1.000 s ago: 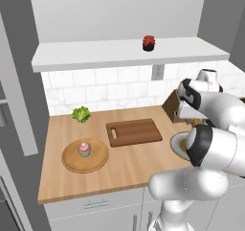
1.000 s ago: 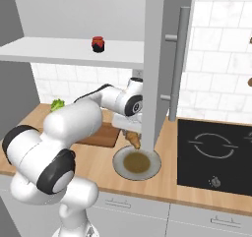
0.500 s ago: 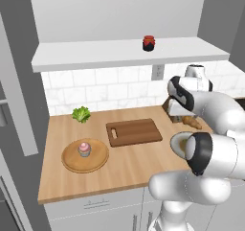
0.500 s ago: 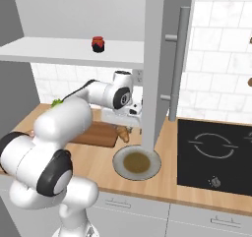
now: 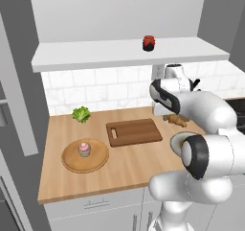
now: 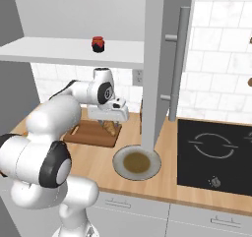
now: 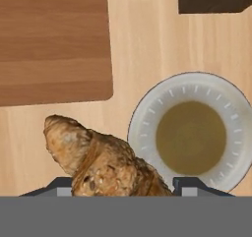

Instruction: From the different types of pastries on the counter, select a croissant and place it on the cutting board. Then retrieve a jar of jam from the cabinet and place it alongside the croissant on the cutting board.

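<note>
— Wooden counter under a white shelf, tiled wall behind. What sits on it?

— A dark cutting board in the middle, bare on top. Left of it, a round tray with a pink cupcake, and a bit of lettuce by the wall. To the right of the board, a white plate with a brownish centre.

— And the croissant?

— Clamped between the gripper fingers, jaws held wide apart by it. In the hand view it hangs above bare counter, between the board's corner and the plate. In the left base view it pokes out from behind the arm, just right of the board.

— The jam?

— A dark jar with a red lid stands on the shelf, well above the counter.
</note>
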